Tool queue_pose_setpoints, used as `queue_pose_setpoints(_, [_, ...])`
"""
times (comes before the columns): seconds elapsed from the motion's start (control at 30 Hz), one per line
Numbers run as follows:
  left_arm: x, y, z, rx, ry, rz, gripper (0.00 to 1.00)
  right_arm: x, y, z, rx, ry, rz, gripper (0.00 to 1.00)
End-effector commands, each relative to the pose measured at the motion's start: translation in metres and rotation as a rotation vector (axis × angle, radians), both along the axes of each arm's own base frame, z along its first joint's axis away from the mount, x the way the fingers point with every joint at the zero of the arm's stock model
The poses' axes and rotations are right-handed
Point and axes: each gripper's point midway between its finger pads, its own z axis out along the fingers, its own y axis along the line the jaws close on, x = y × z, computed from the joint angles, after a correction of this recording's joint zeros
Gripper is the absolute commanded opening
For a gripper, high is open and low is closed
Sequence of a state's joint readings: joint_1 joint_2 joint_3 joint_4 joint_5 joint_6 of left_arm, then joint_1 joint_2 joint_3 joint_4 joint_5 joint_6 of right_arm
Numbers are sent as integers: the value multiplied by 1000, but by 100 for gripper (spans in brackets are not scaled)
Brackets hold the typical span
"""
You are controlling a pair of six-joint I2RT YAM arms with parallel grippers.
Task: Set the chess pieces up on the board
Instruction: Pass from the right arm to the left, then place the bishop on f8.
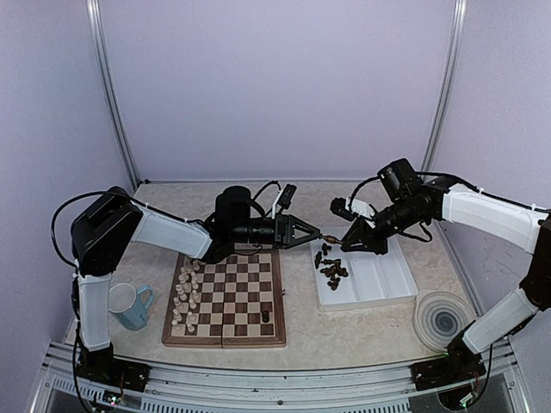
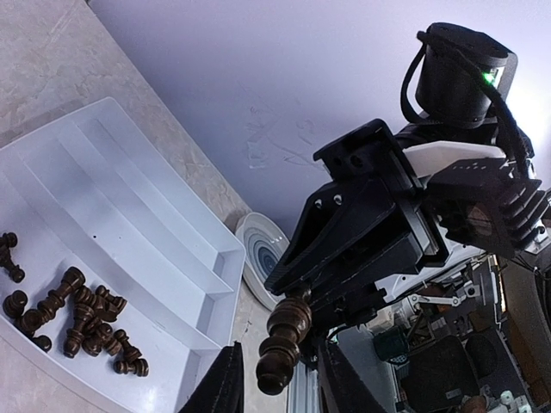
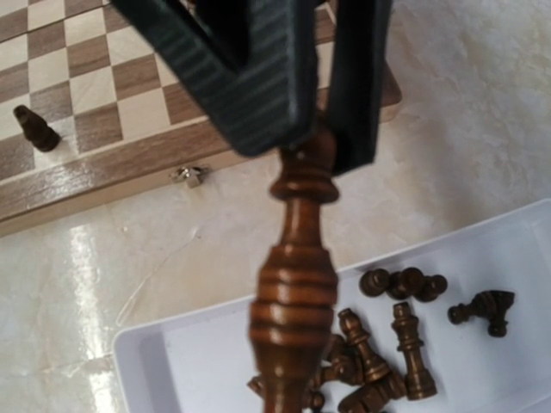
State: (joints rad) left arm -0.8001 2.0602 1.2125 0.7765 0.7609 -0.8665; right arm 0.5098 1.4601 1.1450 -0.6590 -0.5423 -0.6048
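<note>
Right end effector (image 3: 323, 142) is clamped on the narrow end of a dark brown turned wooden chess piece (image 3: 293, 292). It holds the piece in the air to the right of the square wooden chessboard with brown and beige checks (image 1: 237, 288), over the left side of the white ridged plastic tray (image 1: 379, 280). Left end effector (image 2: 284, 391) has its fingers (image 2: 225, 383) apart, one on either side of the piece's free end, with a gap showing on each side. Loose dark brown chess pieces (image 1: 331, 267) lie heaped in the tray's left part. One small dark piece (image 1: 266, 316) is on the board near its right edge. Cream-white pieces (image 1: 183, 297) line the board's left side. A pale blue mug (image 1: 129, 305) sits on the beige marbled surface (image 1: 310, 194) left of the board.
</note>
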Motion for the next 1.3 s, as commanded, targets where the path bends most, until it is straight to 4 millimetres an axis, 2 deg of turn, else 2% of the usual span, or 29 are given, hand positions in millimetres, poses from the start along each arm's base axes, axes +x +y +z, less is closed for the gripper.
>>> queue_pose_setpoints(0.0, [0, -4, 1, -10, -7, -20, 27, 2, 0, 6, 22, -13, -6, 10])
queue_pose_setpoints(0.2, [2, -4, 3, -11, -10, -19, 14, 2, -2, 3, 12, -13, -8, 9])
queue_pose_setpoints(0.3, [7, -1, 4, 1, -21, 6, 9, 3, -5, -7, -16, -17, -16, 9])
queue_pose_setpoints(0.53, [30, 30, 19, 90, -110, 118, 6, 4, -11, -22, -40, -31, -26, 9])
queue_pose_setpoints(0.67, [37, 48, 21, 231, -187, 178, 6, 7, -13, -36, -51, -25, -31, 9])
queue_pose_setpoints(0.8, [22, 68, 9, 516, -304, 201, 6, 15, -17, -56, -69, -13, -54, 9])
queue_pose_setpoints(0.97, [3, 111, -6, 843, -425, 232, 5, 25, -25, -70, -111, -33, -87, 9])
queue_pose_setpoints(1.1, [-27, 133, -18, 976, -454, 159, 5, 25, -27, -81, -134, -15, -91, 9])
queue_pose_setpoints(1.27, [-51, 138, -35, 1060, -469, 99, 5, 25, -27, -88, -145, -1, -90, 9])
